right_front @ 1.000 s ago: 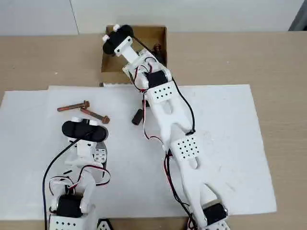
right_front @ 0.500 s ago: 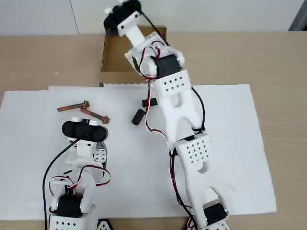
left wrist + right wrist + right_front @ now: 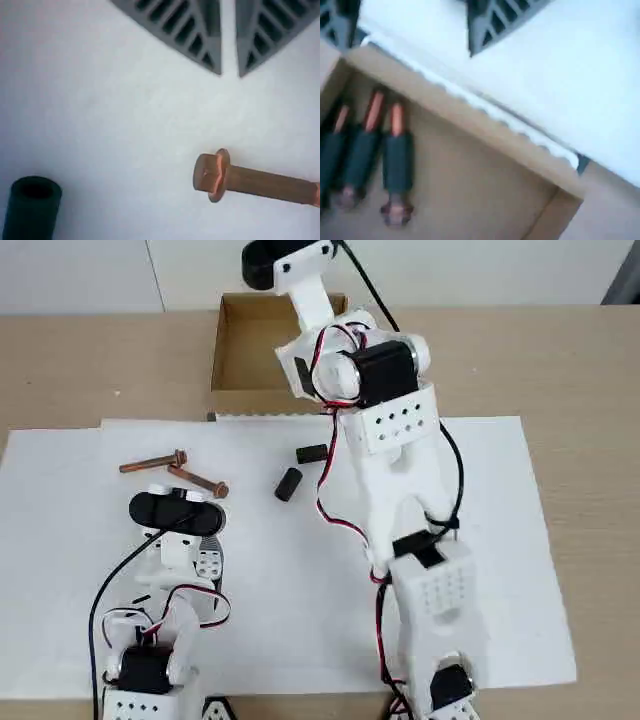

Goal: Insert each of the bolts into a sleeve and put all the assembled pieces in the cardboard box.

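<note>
Two copper bolts [image 3: 152,463] [image 3: 198,480] lie on the white paper at the left. One of them [image 3: 250,182] is in the left wrist view, beside a black sleeve [image 3: 32,205]. Two black sleeves [image 3: 289,483] [image 3: 312,453] lie mid-paper. My left gripper [image 3: 183,498] [image 3: 228,60] hovers just short of the bolts, its fingers together with only a thin slit between them. My right gripper [image 3: 262,262] [image 3: 410,25] is raised over the cardboard box [image 3: 216,350], open and holding nothing. Three assembled pieces [image 3: 397,160] lie side by side in the box.
The white paper [image 3: 480,500] covers most of the wooden table [image 3: 560,360]. The box's near wall [image 3: 470,127] meets the paper's far edge. The right arm's white links [image 3: 400,470] stretch across the paper's middle.
My right gripper has risen out of the box and swung up and back, which uncovers a second sleeve on the paper. The left arm and the bolts have stayed put.
</note>
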{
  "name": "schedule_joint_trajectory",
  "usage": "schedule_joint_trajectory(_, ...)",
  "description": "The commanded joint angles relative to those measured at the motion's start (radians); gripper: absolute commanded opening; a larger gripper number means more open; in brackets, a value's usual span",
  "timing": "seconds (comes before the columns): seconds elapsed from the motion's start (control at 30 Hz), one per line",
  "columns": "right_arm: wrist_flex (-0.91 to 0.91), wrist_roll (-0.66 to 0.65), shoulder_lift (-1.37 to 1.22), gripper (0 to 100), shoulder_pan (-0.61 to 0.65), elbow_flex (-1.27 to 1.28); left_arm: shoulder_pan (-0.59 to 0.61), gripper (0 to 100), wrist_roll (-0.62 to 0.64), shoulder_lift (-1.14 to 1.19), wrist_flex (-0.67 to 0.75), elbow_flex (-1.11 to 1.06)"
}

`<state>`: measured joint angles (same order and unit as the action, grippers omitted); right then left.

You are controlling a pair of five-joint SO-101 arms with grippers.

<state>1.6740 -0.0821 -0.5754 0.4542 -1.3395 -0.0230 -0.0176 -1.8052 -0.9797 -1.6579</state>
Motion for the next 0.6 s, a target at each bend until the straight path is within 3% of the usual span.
schedule_joint_trajectory(0.0,0.005,0.061,0.179,14.4,-0.007,0.199,0.002,1,-0.003,-0.009,-0.002,0.007)
schedule_joint_trajectory(0.23,0.001,0.19,0.329,14.4,-0.007,0.512,0.002,1,-0.003,-0.009,-0.002,0.007)
schedule_joint_trajectory(0.57,-0.001,0.473,0.18,14.7,0.001,0.549,0.003,1,-0.003,-0.009,-0.002,0.007)
